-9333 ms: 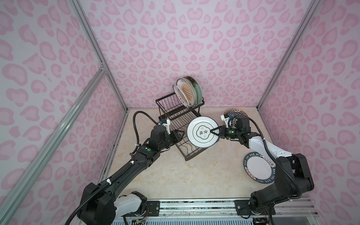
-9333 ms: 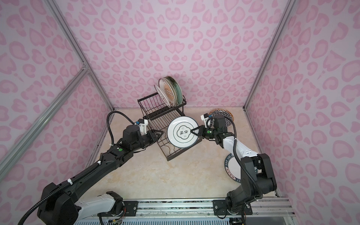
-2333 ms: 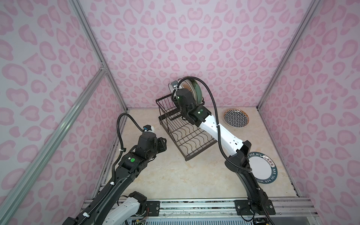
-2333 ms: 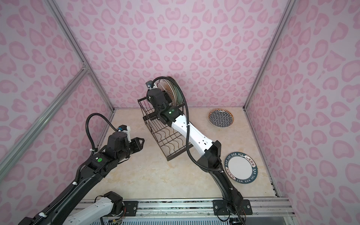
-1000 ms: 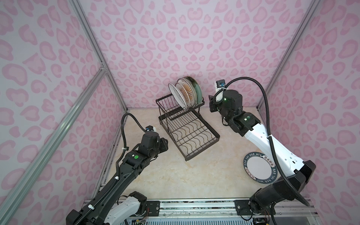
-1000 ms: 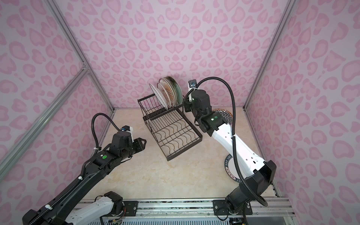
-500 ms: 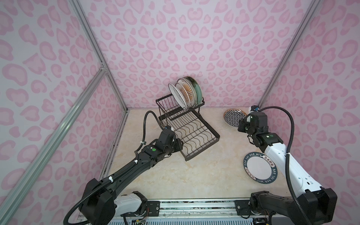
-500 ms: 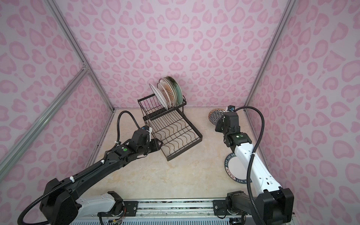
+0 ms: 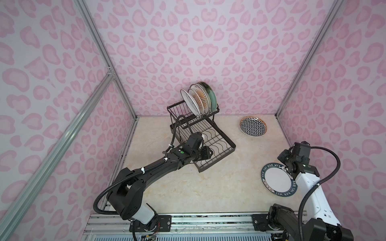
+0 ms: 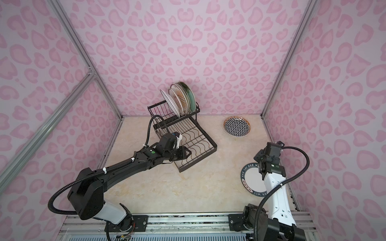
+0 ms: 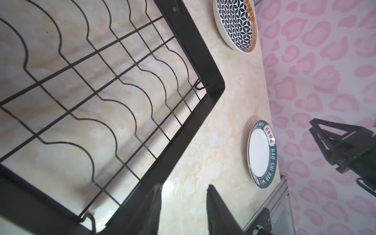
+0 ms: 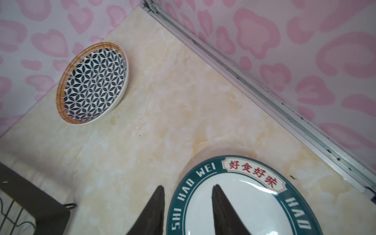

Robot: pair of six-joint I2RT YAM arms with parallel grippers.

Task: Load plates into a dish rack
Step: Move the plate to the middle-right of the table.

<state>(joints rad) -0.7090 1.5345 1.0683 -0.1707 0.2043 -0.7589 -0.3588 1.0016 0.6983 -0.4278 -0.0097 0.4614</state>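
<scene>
While left gripper [image 11: 184, 187] and right gripper [image 12: 188, 186] gape empty, one dish rack [image 11: 200, 61] holds at least four plates [image 9: 189, 102], two lie flat

Both top views look steeply down from high on the robot's side, side by side, taking in the whole table [image 9: 198, 187] and the dish rack [image 9: 217, 159] toward the back wall [image 9: 188, 41]. The left wrist camera sits close over the rack's lower tray, looking past its corner to the geometric plate [image 11: 236, 24] and the teal-lettered plate [image 11: 261, 153]; the right wrist camera hangs close above that lettered plate, facing the back corner, and shares both plates and a rack corner with it
</scene>
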